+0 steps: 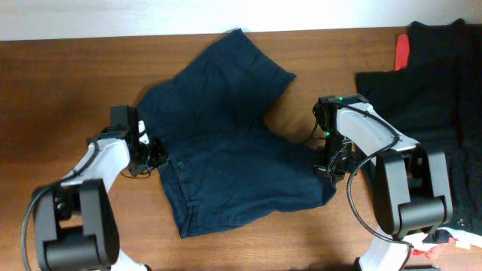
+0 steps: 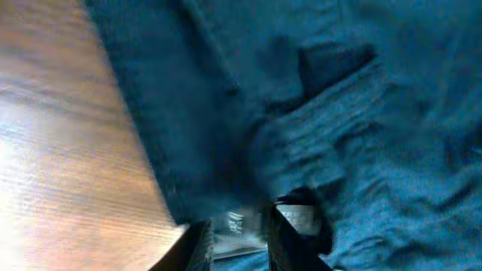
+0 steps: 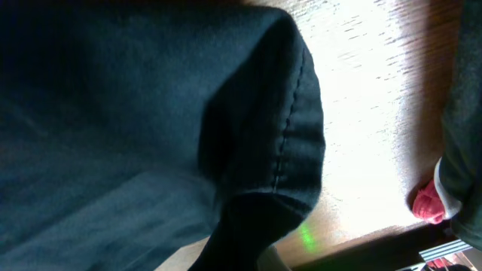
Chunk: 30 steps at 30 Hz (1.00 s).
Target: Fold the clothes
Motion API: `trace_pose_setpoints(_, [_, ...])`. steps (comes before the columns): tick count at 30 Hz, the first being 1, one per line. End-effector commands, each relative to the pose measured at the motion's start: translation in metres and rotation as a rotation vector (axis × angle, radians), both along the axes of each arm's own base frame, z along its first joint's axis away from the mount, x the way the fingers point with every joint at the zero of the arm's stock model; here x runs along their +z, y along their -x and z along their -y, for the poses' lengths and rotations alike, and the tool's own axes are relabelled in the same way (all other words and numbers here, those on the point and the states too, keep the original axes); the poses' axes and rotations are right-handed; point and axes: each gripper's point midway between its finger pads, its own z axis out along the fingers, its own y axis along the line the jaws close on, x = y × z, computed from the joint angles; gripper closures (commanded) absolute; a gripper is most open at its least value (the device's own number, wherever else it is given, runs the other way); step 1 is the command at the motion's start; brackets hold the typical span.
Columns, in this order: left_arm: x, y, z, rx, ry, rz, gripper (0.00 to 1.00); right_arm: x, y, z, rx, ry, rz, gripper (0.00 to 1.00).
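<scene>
**A:** Where are the shorts [image 1: 226, 143] sitting right now?

**B:** They are lying flat on the table [image 1: 60, 75], spread out between the two arms. The waistband [image 1: 167, 181] is facing the robot's left. One leg is running out toward the right, and the far leg [image 1: 245, 60] is pointing away toward the table's back edge.

**A:** So the long axis is running from arm to arm?

**B:** Roughly, yes. The left gripper [image 1: 156, 156] is sitting at the waistband end and the right gripper [image 1: 329, 164] is sitting at the hem of the near leg [image 3: 290, 135]. Each arm is covering its own end, and neither is reaching the far leg.

**A:** Are they holding anything?

**B:** On the left wrist camera the fingers [image 2: 297, 222] are standing close together with the cloth edge running down between them, so I am reading that as a pinch on the shorts. The right is harder to call (the hem is hanging right over the lens and covering most of the fingers), but it is closed, possibly on the thin cloth edge.

**A:** And the pile off to the right?

**B:** The black garments [image 1: 429, 83] and the red cloth [image 1: 403, 51] are lying well apart from the shorts, beyond the right arm.
</scene>
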Motion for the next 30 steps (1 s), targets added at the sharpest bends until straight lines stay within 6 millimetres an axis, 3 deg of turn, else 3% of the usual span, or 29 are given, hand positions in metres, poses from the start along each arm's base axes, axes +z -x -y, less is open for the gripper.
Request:
trace_pose_setpoints(1, [-0.023, -0.020, -0.004, 0.010, -0.018, 0.033, 0.76, 0.002, -0.006, -0.003, 0.009, -0.014, 0.040, 0.96])
trace_pose_setpoints(5, [-0.016, -0.066, -0.007, 0.011, -0.033, 0.225, 0.76, -0.002, -0.020, -0.005, 0.012, -0.024, 0.096, 0.96])
trace_pose_setpoints(6, [-0.007, -0.085, -0.009, 0.012, -0.040, 0.309, 0.76, -0.003, -0.024, -0.006, 0.012, -0.027, 0.114, 0.96])
trace_pose_setpoints(11, [0.023, -0.109, -0.013, -0.026, -0.057, 0.344, 0.76, -0.006, -0.040, -0.009, 0.013, -0.038, 0.183, 0.96])
trace_pose_setpoints(13, [0.034, -0.094, -0.010, -0.060, -0.046, 0.211, 0.74, -0.008, -0.049, -0.010, 0.034, -0.049, 0.217, 0.96])
trace_pose_setpoints(14, [0.043, -0.062, 0.000, -0.072, 0.016, 0.045, 0.67, -0.008, -0.053, -0.011, 0.054, -0.056, 0.233, 0.96])
trace_pose_setpoints(15, [0.048, -0.040, 0.006, -0.075, 0.052, -0.054, 0.68, -0.008, -0.055, -0.011, 0.058, -0.058, 0.241, 0.96])
trace_pose_setpoints(20, [0.058, 0.024, 0.015, -0.059, 0.095, -0.301, 0.67, 0.002, -0.068, -0.012, 0.091, -0.065, 0.272, 0.96])
trace_pose_setpoints(23, [0.067, 0.043, 0.025, -0.091, 0.087, -0.349, 0.67, 0.011, -0.072, -0.009, 0.076, -0.064, 0.273, 0.96])
trace_pose_setpoints(28, [0.080, 0.079, 0.055, -0.131, 0.071, -0.356, 0.67, 0.019, -0.065, 0.015, 0.006, -0.051, 0.231, 0.96])
trace_pose_setpoints(30, [0.078, 0.101, 0.064, -0.120, 0.066, -0.392, 0.60, 0.019, -0.063, 0.024, -0.004, -0.052, 0.219, 0.96])
